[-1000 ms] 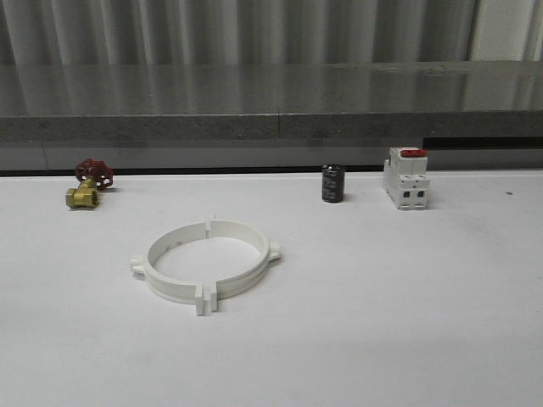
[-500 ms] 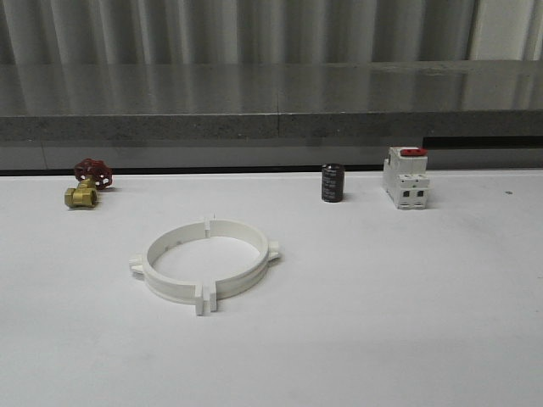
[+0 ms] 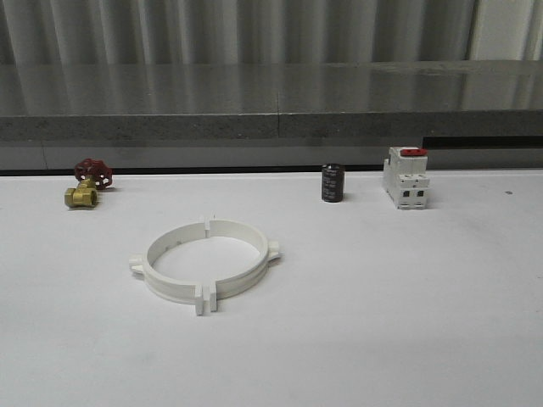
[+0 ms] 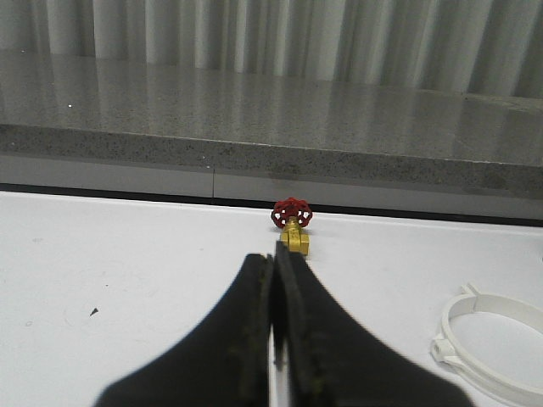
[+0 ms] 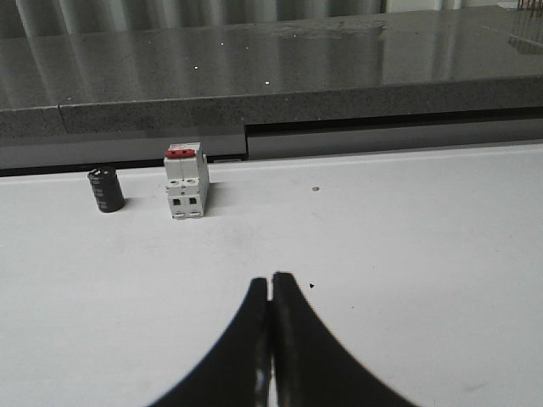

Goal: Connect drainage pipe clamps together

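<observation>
The two white drainage pipe clamps (image 3: 204,270) lie on the white table left of centre, set together as one wide ring with their end tabs meeting at the front and the back. Part of that ring (image 4: 492,343) shows in the left wrist view, off to one side of the fingers. My left gripper (image 4: 273,254) is shut with nothing between its black fingers and hovers over bare table, well away from the ring. My right gripper (image 5: 271,278) is shut too, empty, above bare table.
A brass valve with a red handwheel (image 3: 85,185) sits at the back left. A black cylinder (image 3: 333,183) and a white boxy switch with a red top (image 3: 405,178) stand at the back right. A grey stone ledge (image 3: 271,127) runs behind the table.
</observation>
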